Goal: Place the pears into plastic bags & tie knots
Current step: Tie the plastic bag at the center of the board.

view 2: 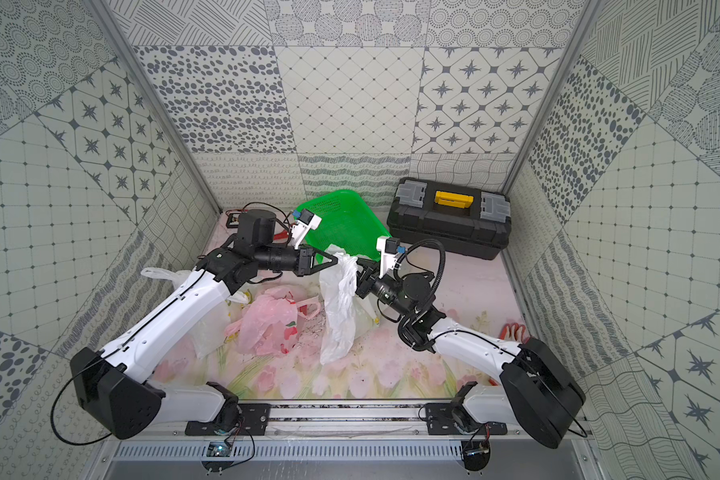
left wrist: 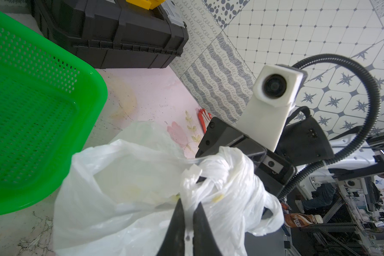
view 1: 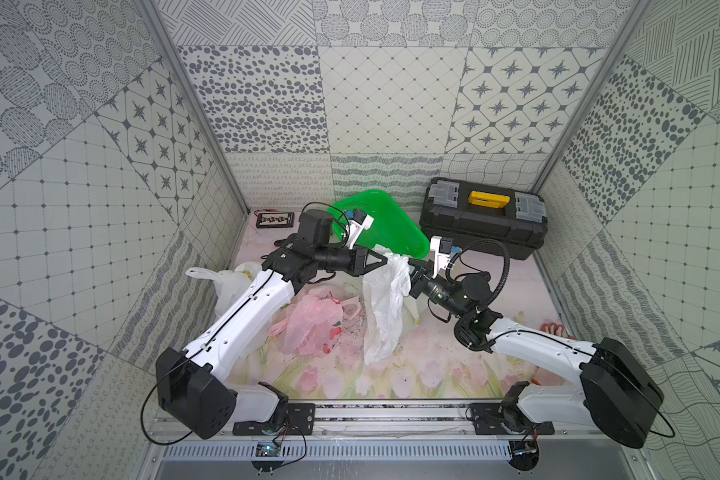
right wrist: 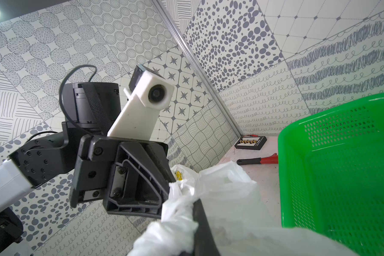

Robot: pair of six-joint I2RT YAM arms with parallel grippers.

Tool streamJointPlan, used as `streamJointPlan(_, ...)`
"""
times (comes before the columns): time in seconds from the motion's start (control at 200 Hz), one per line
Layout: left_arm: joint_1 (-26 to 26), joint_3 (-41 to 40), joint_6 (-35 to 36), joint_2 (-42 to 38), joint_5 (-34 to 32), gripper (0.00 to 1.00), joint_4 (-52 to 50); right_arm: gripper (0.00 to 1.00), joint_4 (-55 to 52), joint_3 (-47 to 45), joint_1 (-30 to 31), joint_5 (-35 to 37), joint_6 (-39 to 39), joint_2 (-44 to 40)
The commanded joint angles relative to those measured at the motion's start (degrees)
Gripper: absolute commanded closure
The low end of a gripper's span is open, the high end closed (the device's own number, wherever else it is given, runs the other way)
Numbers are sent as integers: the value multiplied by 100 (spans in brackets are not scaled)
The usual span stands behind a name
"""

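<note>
On the floral tabletop, the left gripper and right gripper both clench the lifted white plastic bag by its top (a pink bag lies beside it).

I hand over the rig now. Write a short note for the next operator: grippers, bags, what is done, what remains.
Left gripper: shut on the bunched top of the raised white bag.
Right gripper: shut on the same top, opposite side.
The bag hangs between them.
Pink bag and second white bag lie on the table; knots unclear.
No loose pear shows.
Left: finish this knot, check the others.
</note>
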Motion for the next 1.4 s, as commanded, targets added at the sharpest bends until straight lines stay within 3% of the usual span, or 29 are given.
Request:
streamJointPlan(0.0,52,-50,24,-64,53,94,111,100,296,35,-16,-8,70,-35)
streamJointPlan(0.275,81,-30,71,-42,-231,100,147,100,-83,36,-24,151,101,-139)
streamJointPlan(0.345,86,-39,109,26,-370,100,100,91,-573,-36,-51,358,55,-384)
streamJointPlan(0.57,142,-212,167,331,-668,100,109,68,-2507,-442,-192,780,-22,-1495)
streamJointPlan(0.69,187,-267,64,372,-686,100,241,65,-3833,-426,-192,954,49,-2132)
streamJointPlan(0.795,192,-241,57,358,-686,100,220,64,-5693,327,-147,809,110,-2409)
streamJointPlan(0.9,190,-241,118,355,-721,100,158,60,-6863,1036,72,764,152,-2338)
streamJointPlan(1.086,197,-276,123,339,-734,100,165,49,-7859,2187,764,968,8,-1617)
streamJointPlan(1.216,189,-285,114,312,-687,100,167,48,-7920,2542,836,1007,-64,-1193)
streamJointPlan(1.391,196,-303,115,274,-594,100,166,56,-7454,2625,827,1073,-136,-920)
